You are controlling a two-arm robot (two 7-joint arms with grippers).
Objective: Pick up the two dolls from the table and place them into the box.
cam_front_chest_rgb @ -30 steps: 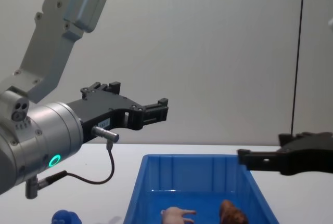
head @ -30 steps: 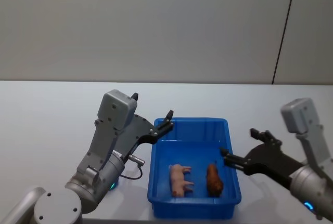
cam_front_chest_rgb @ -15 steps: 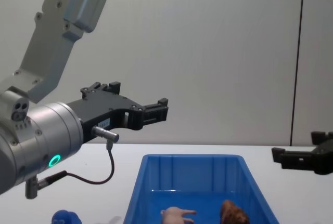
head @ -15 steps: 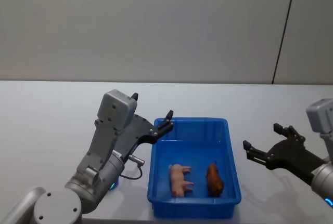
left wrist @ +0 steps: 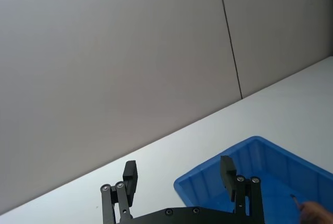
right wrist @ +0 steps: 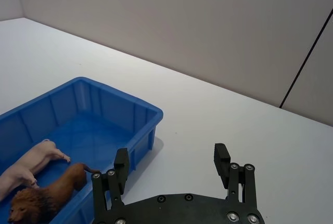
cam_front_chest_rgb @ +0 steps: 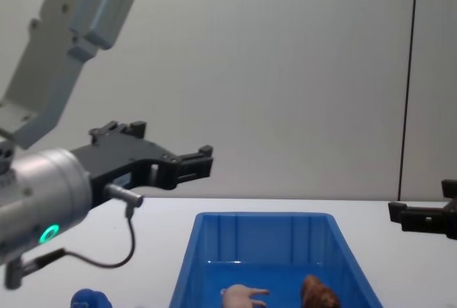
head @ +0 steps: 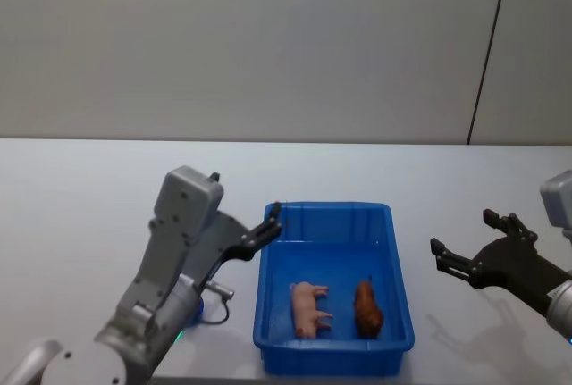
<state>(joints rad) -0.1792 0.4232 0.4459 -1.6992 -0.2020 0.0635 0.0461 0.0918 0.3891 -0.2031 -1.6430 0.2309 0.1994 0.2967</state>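
The blue box (head: 331, 360) stands in the middle of the table. A pale pink doll (head: 308, 307) and a brown lion-like doll (head: 367, 307) lie side by side on its floor, as the right wrist view also shows for the pink doll (right wrist: 31, 161) and the brown doll (right wrist: 47, 195). My left gripper (head: 271, 222) hovers open and empty at the box's far-left corner, above the rim. My right gripper (head: 461, 230) hangs open and empty over bare table to the right of the box. A small round blue doll (cam_front_chest_rgb: 89, 298) sits on the table under my left arm.
The table is a plain pale surface with bare room on both sides of the box (cam_front_chest_rgb: 264, 216) and behind it. A grey wall with a dark vertical seam (head: 487, 50) closes the back. A cable (cam_front_chest_rgb: 128, 244) loops under my left wrist.
My right gripper has pulled away from over the box's right wall to the bare table on the right. My left arm has drawn back a little to the left. The dolls have not moved.
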